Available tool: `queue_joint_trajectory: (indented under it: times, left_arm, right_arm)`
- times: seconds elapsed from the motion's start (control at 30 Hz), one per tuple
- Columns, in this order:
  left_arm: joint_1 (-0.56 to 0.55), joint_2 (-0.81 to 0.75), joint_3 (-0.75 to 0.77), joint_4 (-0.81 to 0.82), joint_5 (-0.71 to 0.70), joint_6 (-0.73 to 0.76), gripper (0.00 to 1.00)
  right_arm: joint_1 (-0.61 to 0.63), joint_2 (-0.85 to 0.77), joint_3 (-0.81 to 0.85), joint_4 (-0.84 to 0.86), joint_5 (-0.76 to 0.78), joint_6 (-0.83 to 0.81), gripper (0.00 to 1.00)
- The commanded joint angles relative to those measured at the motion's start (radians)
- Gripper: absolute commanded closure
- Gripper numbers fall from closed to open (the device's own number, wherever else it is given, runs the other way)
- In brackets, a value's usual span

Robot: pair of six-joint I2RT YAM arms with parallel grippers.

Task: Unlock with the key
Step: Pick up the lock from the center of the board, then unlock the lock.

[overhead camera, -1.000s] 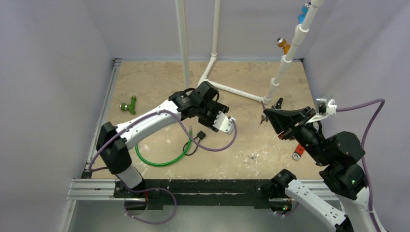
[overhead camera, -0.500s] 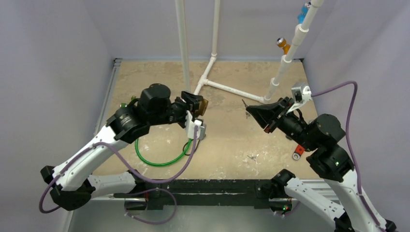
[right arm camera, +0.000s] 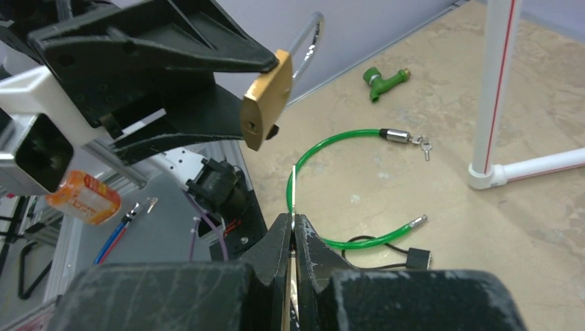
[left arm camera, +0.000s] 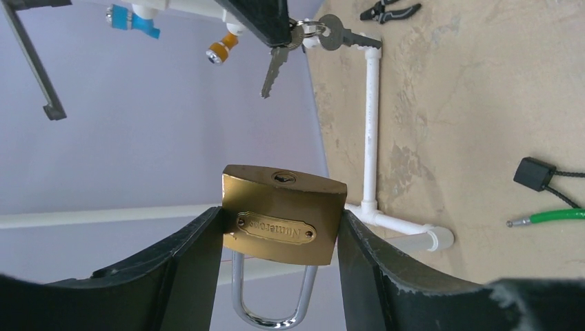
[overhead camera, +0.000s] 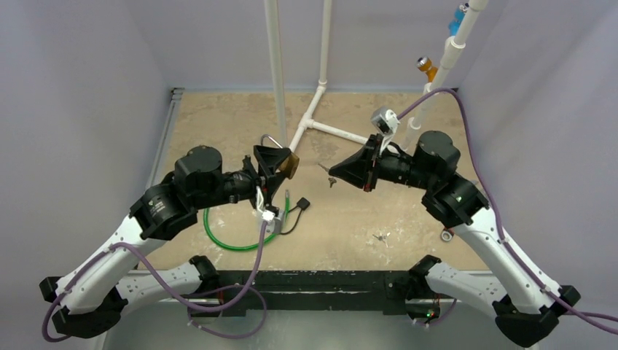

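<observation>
A brass padlock (left arm camera: pixel 283 221) with a steel shackle (left arm camera: pixel 272 303) is clamped by its sides in my left gripper (left arm camera: pixel 279 231), held up in the air with its keyhole end turned away from the wrist. In the top view the padlock (overhead camera: pixel 291 164) points right, towards my right gripper (overhead camera: pixel 344 172). That gripper is shut on a key (left arm camera: pixel 343 36), whose blade sticks out leftwards; a second key (left arm camera: pixel 274 69) dangles from the same ring. In the right wrist view the held key (right arm camera: pixel 294 187) shows edge-on, a little below and to the right of the padlock's keyhole face (right arm camera: pixel 256 124), with a gap between them.
A green cable lock (overhead camera: pixel 232 241) and a thin black cable with a black block lie on the table under the left arm. A white pipe frame (overhead camera: pixel 342 133) stands behind, with orange (overhead camera: pixel 425 66) and blue (overhead camera: pixel 458 16) valves. Small loose keys (overhead camera: pixel 379 237) lie front right.
The right arm has swung in towards the middle. The left one lifted the padlock and turned it to face right. The right one carried the key left, close to the padlock.
</observation>
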Motion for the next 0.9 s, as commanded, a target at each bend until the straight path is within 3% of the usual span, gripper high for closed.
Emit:
queue_joint_trajectory:
  times: [0.0,0.33,0.87]
  left_arm:
    - [-0.004,-0.022,-0.026,0.138,-0.057,0.141,1.0]
    - [-0.004,-0.014,0.008,0.144,-0.178,0.187,1.0]
    - [-0.005,0.009,0.096,0.155,-0.248,0.247,1.0]
  right_arm:
    - [-0.002,0.031,0.076,0.035,-0.107,-0.036,1.0]
    - [-0.002,0.086,0.124,0.036,-0.109,-0.058,1.0]
    - [0.013,0.167,0.172,0.094,-0.065,-0.022,1.0]
